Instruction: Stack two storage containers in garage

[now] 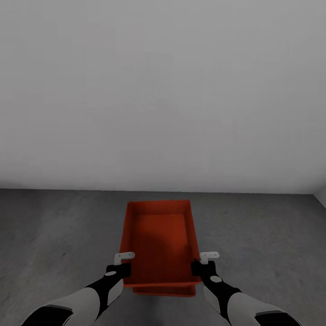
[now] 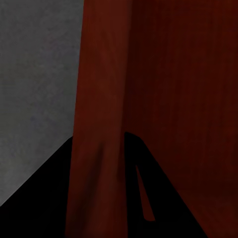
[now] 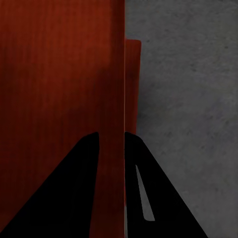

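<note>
- Upper storage container (image 1: 159, 240) sits over the lower container (image 1: 164, 290), whose edge peeks out beneath, on the grey concrete floor (image 1: 50, 231) near the white wall (image 1: 163, 90).
- Left gripper (image 1: 121, 267) clamped on upper container's left wall (image 2: 99, 124).
- Right gripper (image 1: 204, 265) clamped on its right wall (image 3: 116, 99).

An orange-red storage container (image 1: 159, 235) with plain walls sits against mottled dark grey floor (image 1: 54, 231) and white wall (image 1: 163, 90).

storage containers: 2, upper container (image 1: 160, 242) stacked over lower container (image 1: 164, 290) | grippers: 2, left gripper (image 1: 121, 264), right gripper (image 1: 204, 261) | floor (image 1: 54, 231): 1 | wall (image 1: 163, 90): 1
</note>
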Controlling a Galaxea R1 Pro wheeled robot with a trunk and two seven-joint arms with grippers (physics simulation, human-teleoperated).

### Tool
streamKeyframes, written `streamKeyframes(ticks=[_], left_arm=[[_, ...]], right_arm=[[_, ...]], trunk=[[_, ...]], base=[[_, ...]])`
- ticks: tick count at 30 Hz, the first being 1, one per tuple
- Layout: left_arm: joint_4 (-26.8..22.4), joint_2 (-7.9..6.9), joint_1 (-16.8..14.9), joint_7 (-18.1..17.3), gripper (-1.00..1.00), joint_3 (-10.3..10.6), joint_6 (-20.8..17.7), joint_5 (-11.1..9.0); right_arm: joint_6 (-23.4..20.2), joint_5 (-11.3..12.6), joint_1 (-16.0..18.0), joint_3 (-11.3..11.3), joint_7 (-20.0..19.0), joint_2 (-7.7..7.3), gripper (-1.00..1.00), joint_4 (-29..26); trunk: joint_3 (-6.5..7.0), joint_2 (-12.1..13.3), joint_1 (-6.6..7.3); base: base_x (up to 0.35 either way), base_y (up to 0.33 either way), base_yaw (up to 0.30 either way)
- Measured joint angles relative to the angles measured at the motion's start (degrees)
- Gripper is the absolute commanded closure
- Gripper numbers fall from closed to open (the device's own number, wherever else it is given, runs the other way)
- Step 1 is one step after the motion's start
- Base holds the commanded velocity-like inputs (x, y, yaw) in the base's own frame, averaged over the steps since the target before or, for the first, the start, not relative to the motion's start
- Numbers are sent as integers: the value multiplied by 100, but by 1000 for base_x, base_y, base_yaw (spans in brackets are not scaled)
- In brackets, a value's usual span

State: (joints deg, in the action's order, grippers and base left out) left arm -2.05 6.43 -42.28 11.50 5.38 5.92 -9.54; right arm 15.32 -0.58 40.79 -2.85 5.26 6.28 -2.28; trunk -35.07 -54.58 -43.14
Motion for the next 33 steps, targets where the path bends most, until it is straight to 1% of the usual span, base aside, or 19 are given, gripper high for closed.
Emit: streamKeyframes(ticks=[5, 14, 33], left_arm=[[1, -1, 0, -1, 100, 0, 0, 0], [0, -4, 0, -1, 100, 0, -3, 2], [0, -6, 0, -1, 100, 0, -5, 3]], right_arm=[[-1, 3, 0, -3, 1, 1, 100, 0], [-1, 11, 0, -13, 9, 5, 100, 0], [-2, 17, 0, -17, 11, 8, 100, 1]], trunk=[[0, 0, 0], [0, 0, 0], [0, 0, 0]], base=[[0, 0, -35], [0, 0, -159], [0, 0, -6]])
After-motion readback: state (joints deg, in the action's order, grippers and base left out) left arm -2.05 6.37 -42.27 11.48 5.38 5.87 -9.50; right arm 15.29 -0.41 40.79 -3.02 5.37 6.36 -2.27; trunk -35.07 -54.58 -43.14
